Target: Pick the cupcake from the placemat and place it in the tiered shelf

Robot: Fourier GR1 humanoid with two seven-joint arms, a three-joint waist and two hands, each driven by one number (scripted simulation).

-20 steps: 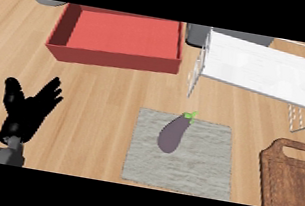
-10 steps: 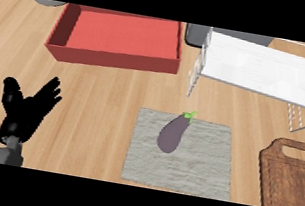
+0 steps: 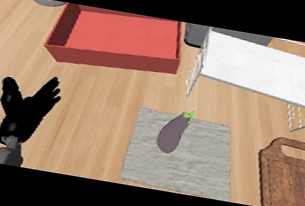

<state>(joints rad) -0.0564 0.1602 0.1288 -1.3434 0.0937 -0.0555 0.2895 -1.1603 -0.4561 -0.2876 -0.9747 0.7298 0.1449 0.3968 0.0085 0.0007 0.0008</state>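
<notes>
eggplant (image 3: 172, 134) on placemat (image 3: 197, 168), stem up-right

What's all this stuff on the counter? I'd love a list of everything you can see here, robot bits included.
Counter: one, light wood, under everything.
Placemat: one, grey, lower middle of the counter.
Eggplant: one, purple with a green stem, lying on the placemat; no cupcake is in sight.
Tiered shelf: one, white top on a wire frame, upper right.
Box: one, red, open-topped, upper left.
Cutting board: one, brown wood with a handle, lower right, cut off by the edge.
Grey objects: two, partly visible at the top edge; cannot tell what they are.
Left hand: one, black, open with fingers up, resting at lower left.
Right hand: not in view.
</notes>
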